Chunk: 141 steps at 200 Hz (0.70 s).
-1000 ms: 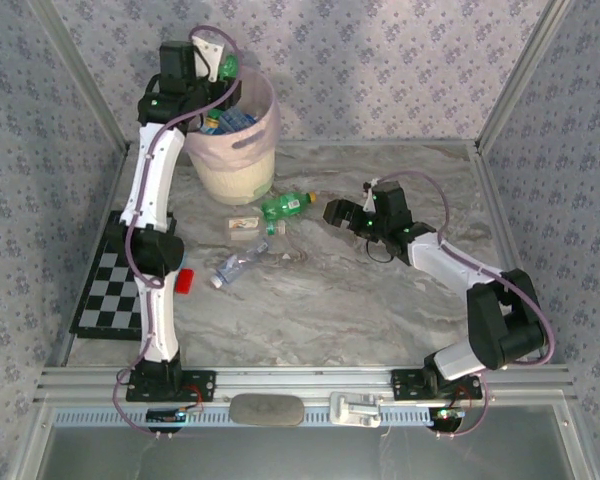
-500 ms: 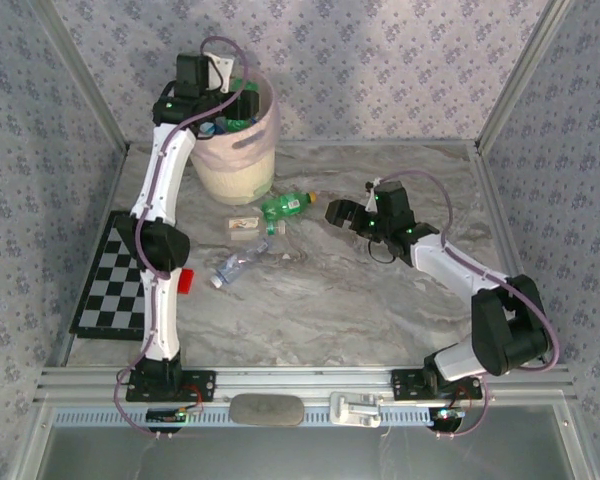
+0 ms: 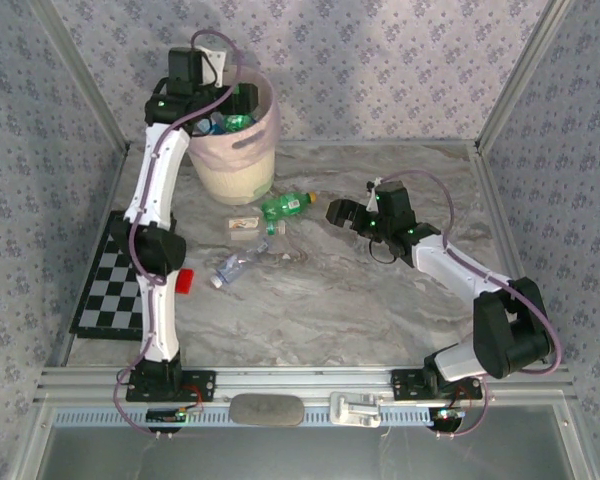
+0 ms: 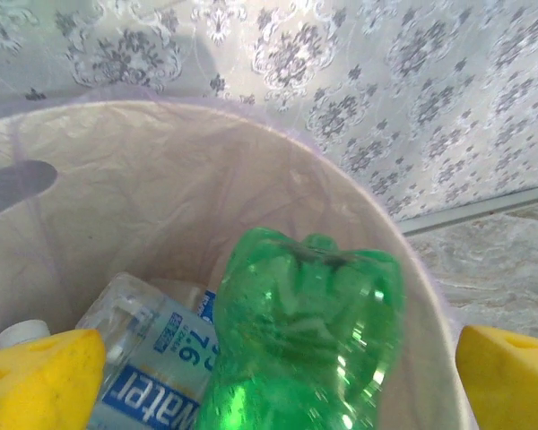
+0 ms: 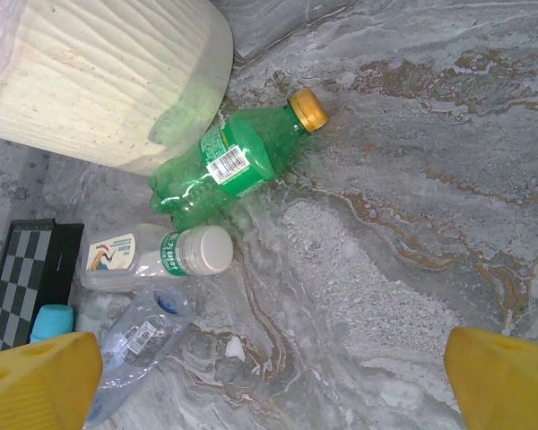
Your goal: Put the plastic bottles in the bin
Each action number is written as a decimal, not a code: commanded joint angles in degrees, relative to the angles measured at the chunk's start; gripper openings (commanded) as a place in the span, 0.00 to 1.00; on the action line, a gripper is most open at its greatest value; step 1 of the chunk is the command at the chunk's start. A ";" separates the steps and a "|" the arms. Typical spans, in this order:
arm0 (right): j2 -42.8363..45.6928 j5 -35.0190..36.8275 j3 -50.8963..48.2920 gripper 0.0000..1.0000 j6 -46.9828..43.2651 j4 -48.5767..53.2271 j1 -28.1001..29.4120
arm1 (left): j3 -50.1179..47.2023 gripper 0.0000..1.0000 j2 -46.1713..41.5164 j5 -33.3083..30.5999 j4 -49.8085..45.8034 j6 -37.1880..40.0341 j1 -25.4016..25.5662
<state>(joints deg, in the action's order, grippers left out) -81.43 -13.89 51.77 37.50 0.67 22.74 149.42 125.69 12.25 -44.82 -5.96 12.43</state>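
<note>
Plastic bottles are split between the bin (image 3: 236, 172) and the marble tabletop (image 3: 380, 310). Inside the pale pink bin, a green bottle (image 4: 296, 340) lies with its lobed base toward the far wall, resting on a clear water bottle (image 4: 152, 363) with a blue label. It sits between the yellow pads of the left gripper (image 4: 278, 372), which stand wide apart and clear of it on both sides. A second ago that gripper clasped this green bottle above the bin's far rim; since then its jaws have spread and the bottle has dropped in among the others. On the table just in front of the bin lie three more: a green bottle with an orange cap (image 5: 224, 166) on its side beside the bin's cream base, a clear bottle with a white cap (image 5: 152, 253) just beside it, and a crushed clear bottle (image 5: 139, 345) nearer the arms. None of the three has moved. The right gripper (image 3: 337, 212) hovers to the right of them, jaws wide and empty, much where it was. A red block (image 3: 186, 281) sits beside the left arm, near a checkerboard (image 3: 108, 290).
</note>
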 commanded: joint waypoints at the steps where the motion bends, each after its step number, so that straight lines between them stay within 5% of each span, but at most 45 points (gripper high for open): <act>1: -0.87 -0.06 1.33 1.00 -1.09 0.00 -0.21 | -4.49 1.00 -7.31 2.85 4.16 -2.49 0.10; 43: -1.64 -0.17 1.52 1.00 -1.02 -0.13 -0.19 | -15.72 0.79 -11.90 14.56 13.55 -9.03 1.11; 65: -2.05 -0.31 1.70 1.00 -1.03 -0.11 -0.20 | -17.38 0.77 -11.07 16.55 14.01 -8.70 3.31; 104: -1.82 -0.05 1.81 1.00 -1.08 0.87 -0.24 | -13.24 0.81 -5.71 13.77 11.03 -8.34 3.76; 141: -1.02 0.65 1.34 1.00 -1.09 1.34 -0.30 | -7.74 0.86 -0.57 4.72 6.64 -6.17 2.37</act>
<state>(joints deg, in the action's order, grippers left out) -83.02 -13.89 51.81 37.50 0.82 22.74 137.51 122.58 22.85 -34.94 -13.13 16.53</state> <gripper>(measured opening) 0.999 0.853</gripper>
